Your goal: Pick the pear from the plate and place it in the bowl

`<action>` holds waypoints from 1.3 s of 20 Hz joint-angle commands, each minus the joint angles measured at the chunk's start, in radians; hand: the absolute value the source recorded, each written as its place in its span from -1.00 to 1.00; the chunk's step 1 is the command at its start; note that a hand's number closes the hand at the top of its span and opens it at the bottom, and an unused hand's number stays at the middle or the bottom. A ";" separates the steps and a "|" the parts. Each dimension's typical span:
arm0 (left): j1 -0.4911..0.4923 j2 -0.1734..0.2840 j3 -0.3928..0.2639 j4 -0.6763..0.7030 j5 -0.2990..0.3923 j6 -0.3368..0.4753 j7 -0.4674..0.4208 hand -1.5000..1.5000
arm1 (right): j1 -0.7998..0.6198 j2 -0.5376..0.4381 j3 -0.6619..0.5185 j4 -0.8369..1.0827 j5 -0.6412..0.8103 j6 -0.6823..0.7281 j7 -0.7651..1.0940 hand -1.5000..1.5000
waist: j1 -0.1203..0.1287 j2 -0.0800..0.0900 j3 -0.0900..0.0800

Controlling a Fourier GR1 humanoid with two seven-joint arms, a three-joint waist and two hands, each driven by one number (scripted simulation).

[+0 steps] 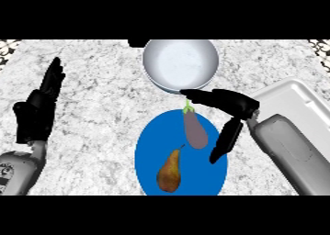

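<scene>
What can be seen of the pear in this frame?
The pear is golden brown, darker along one side, with a thin dark stem pointing up and to the right. It lies on its side on the lower part of the blue plate, narrow end toward the eggplant, which lies apart from it. Nothing but the plate touches it; the right hand is above the eggplant, not on the pear.

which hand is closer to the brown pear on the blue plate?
Right. The right hand is open above the blue plate, its thumb just right of the eggplant. The left hand rests open far left, off the plate.
</scene>
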 commanded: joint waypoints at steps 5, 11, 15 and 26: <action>0.064 -0.006 0.020 -0.084 -0.037 -0.021 0.038 0.00 | -0.071 0.116 0.036 0.046 0.044 0.104 0.138 -1.00 | 0.003 -0.002 0.000; 0.009 -0.057 0.058 0.036 -0.028 -0.061 -0.029 0.00 | -0.071 0.176 0.078 0.019 0.104 0.132 0.281 -1.00 | -0.008 0.000 0.000; 0.038 -0.045 0.103 0.008 -0.039 -0.109 -0.030 0.00 | 0.040 0.195 0.085 -0.001 0.216 0.139 0.227 -1.00 | -0.007 -0.001 0.000; 0.004 -0.128 0.095 -0.024 -0.149 -0.090 0.042 0.00 | 0.035 0.341 0.052 0.241 0.440 0.104 0.027 -1.00 | 0.001 0.003 0.001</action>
